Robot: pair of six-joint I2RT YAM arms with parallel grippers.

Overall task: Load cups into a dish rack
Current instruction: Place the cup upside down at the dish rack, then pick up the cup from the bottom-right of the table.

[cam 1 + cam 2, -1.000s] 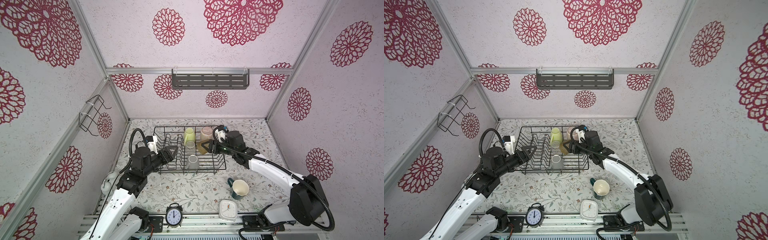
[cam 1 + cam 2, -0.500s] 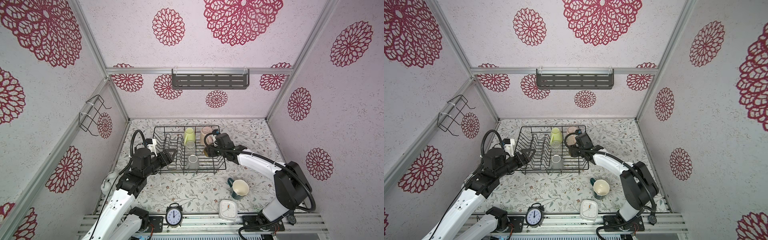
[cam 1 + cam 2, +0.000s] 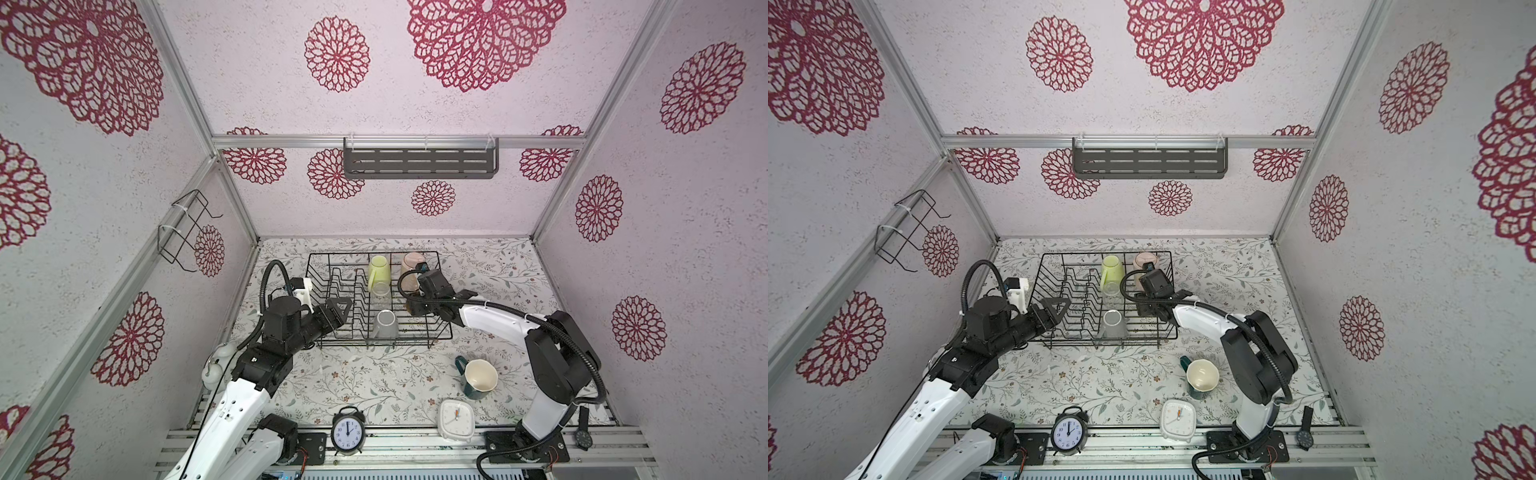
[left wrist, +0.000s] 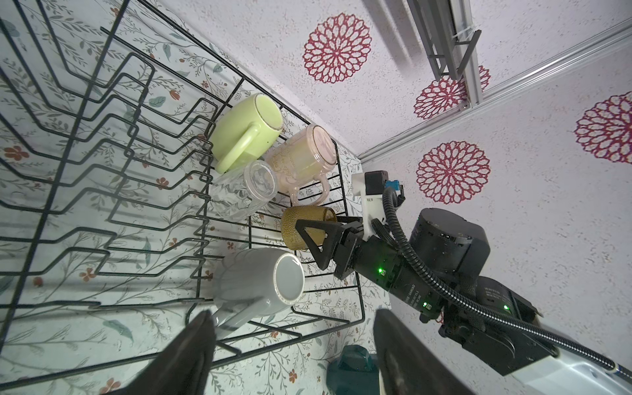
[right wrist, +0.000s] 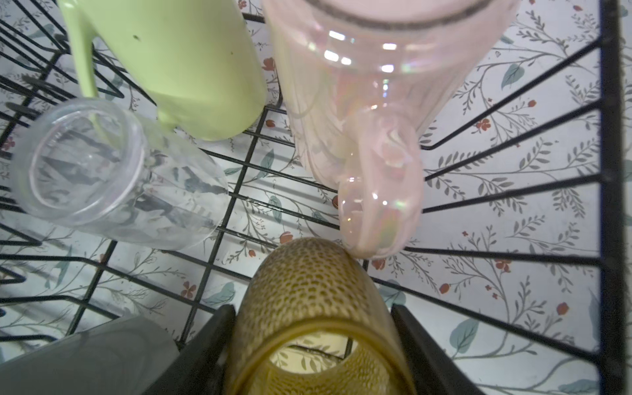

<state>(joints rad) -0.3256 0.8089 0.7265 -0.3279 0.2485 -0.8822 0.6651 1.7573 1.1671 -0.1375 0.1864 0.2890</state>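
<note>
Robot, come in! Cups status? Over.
Left gripper open, empty. Right gripper shut on amber tumbler inside dish rack. Pink mug handle touching tumbler. Dark teal mug outside rack.

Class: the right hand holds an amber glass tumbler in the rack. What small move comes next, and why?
Probably open the right hand and release: the amber dimpled glass tumbler it grips is already down inside the black wire dish rack, beside the handle of the pink mug.
</note>
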